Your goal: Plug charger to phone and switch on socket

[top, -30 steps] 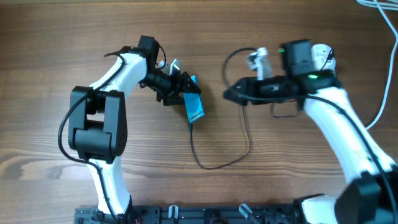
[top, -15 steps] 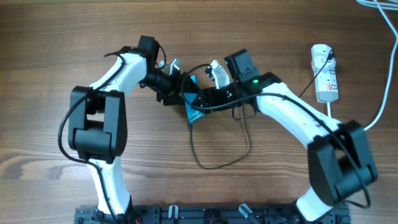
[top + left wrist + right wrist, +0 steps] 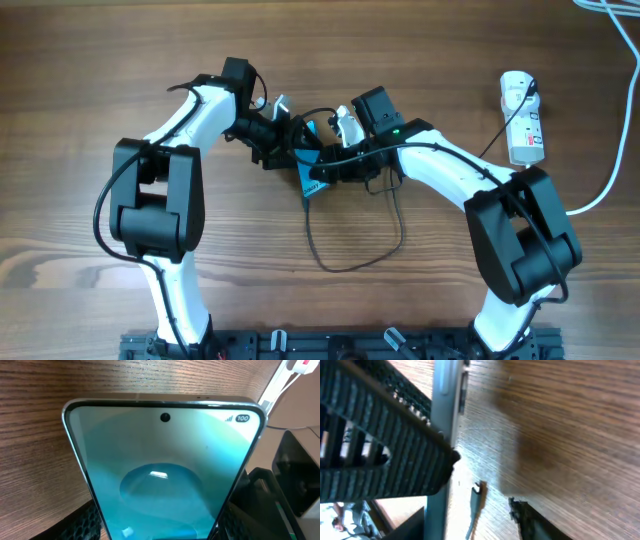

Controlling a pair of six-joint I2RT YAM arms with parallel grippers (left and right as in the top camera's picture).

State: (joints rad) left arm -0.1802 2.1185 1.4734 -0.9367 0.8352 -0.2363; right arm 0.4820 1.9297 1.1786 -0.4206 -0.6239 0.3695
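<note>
Left gripper [image 3: 294,146] pinches the phone [image 3: 315,188], whose long axis runs down-frame. Right gripper [image 3: 322,170], grip impossible to tell, sits beside its lower end, with the charger [image 3: 350,263] looping below.

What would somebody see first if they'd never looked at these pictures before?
The glowing blue-teal phone, which fills the left wrist view, pinched between the left fingers. From above, the left arm and right arm lean in and meet at it in the middle of the wooden table, the thin black charger looping just below. The white socket lies alone at the far right.
</note>
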